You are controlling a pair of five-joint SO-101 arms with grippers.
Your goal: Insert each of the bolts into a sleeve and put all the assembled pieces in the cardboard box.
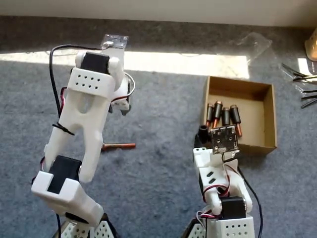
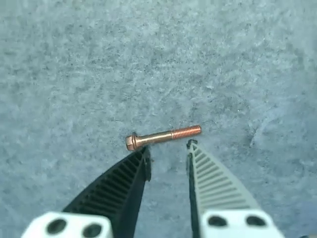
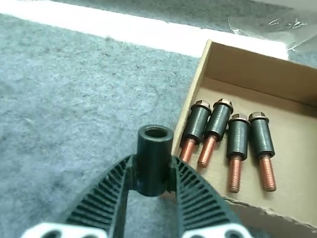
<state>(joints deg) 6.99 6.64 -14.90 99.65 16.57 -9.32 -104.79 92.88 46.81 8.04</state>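
Bolt: one copper-coloured bolt lies loose on the grey carpet, at about 8 o'clock from the middle of the high view, with its threaded end towards 3 o'clock and its head end against the edge of the left arm above it. The left wrist view shows all of it, flanged head and threaded tip, lying across the gap just past the fingertips of the left gripper. That pincer stands moderately apart and grips nothing. No fingertip touches the bolt.

There is one free sleeve, a black tube standing upright with its open bore showing, clamped between the ribbed fingers of the right gripper. In the high view the sleeve is a dark stub just outside the 9 o'clock wall of the cardboard box, which sits at 3 o'clock from the loose bolt.

There are four assembled pieces, each a bolt through a black sleeve. They lie side by side on the floor of the single box, in its 9 o'clock half, heads towards 12 o'clock and threads towards 6. The right wrist view separates them clearly.

The high view takes in a sunlit strip at 12 o'clock, a clear plastic bag at 1 o'clock and thin black items at the 3 o'clock edge.
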